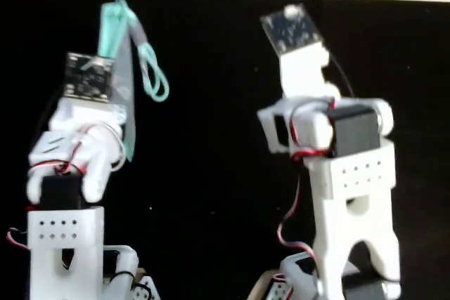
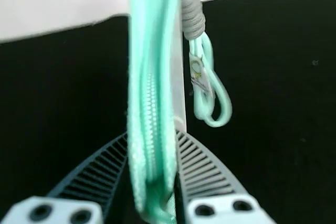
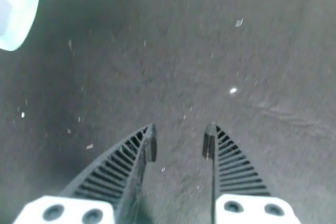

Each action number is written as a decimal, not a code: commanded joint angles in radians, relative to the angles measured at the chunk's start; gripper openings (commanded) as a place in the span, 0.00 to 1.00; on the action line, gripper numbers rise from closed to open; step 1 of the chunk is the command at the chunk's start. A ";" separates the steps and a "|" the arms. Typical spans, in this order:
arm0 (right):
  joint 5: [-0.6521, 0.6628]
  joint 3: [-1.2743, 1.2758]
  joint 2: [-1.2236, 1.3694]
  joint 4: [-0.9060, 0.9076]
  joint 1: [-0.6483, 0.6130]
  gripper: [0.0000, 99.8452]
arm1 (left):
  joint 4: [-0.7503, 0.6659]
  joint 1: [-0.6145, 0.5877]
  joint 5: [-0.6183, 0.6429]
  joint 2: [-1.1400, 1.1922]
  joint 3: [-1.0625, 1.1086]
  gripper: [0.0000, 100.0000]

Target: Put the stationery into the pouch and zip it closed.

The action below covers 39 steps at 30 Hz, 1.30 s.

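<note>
Left gripper [image 2: 152, 136] clenched on the mint pouch [image 2: 149, 66] — held edge-on near the surface's [image 1: 211, 173] far edge, left side, cord loop [image 2: 211, 95] hanging beside it. Right gripper [image 3: 179, 142] released — fingers spread over the black surface.

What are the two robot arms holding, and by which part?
The left end effector clamps the mint-green zipper pouch by its end opposite the cord loop. The right end effector is open, holding nothing.

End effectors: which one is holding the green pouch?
The left end effector. It is shut on the edge of the pouch. The right end effector is open over the black table, with nothing in it.
</note>
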 commanded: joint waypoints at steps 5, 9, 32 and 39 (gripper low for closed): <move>0.011 0.225 -0.206 0.007 0.013 0.16 | -0.110 0.275 0.120 -0.001 0.142 0.01; 0.009 0.285 -0.288 0.007 0.013 0.16 | -0.158 0.394 0.161 -0.001 0.214 0.01; 0.014 0.616 -0.613 -0.156 0.012 0.16 | 0.103 0.572 0.164 -0.002 0.058 0.23; 0.014 0.615 -0.665 -0.168 0.010 0.16 | 0.295 0.578 0.166 -0.002 -0.140 0.23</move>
